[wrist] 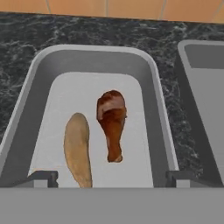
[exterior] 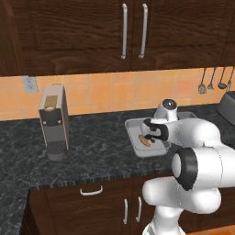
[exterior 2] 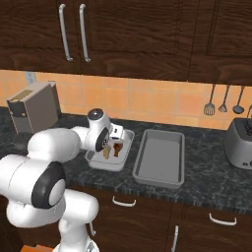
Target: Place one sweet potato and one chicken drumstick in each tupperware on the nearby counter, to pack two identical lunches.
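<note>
One sweet potato lies in the squarish tupperware under the claw. Right base: longer tupperware alongside, bare. Hand view: fingertips spread, unladen; drumstick and potato parallel, mid-floor, directly below.

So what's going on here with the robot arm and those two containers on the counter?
The robot is packing lunches. Its gripper hangs with jaws open over the squarish tupperware, which already holds one sweet potato and one chicken drumstick, lying side by side, apart. Nothing is held. The longer tupperware next to it on the counter looks empty.
</note>
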You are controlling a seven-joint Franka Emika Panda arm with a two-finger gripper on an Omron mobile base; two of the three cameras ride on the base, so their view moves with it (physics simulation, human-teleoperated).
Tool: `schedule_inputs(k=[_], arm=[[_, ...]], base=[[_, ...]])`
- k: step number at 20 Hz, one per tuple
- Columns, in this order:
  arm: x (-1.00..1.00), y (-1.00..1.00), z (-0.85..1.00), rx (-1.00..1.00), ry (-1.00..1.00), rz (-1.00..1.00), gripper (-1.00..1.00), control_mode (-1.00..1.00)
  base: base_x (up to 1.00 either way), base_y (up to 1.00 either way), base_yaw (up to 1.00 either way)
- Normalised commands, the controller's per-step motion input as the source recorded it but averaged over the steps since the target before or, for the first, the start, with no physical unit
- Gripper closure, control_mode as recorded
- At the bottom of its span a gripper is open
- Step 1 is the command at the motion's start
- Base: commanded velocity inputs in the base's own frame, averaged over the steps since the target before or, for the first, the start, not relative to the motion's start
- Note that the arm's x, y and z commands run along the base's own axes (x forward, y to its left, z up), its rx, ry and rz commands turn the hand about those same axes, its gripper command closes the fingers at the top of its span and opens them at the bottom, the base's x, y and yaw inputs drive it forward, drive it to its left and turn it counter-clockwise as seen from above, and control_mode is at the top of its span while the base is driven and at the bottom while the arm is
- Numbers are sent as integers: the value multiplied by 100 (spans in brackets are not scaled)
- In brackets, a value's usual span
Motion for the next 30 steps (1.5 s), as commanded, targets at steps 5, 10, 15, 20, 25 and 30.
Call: schedule_inputs(k=[5, 10, 15, 20, 25, 30], arm=[[-53, 12, 75, 0, -2, 0, -100, -100], [-77, 1, 64, 0, 0, 0, -100, -100], [-88, 0, 53, 0, 0, 0, -100, -100], [-93, 0, 42, 0, 0, 0, -100, -100], [-88, 0, 57, 0, 0, 0, -100, -100], [-17, 0, 16, 0, -1, 0, -100, 100]], base=[[0, 0, 0], [0, 0, 0], [0, 0, 0], [0, 0, 0], [0, 0, 0], [-71, -2, 0]])
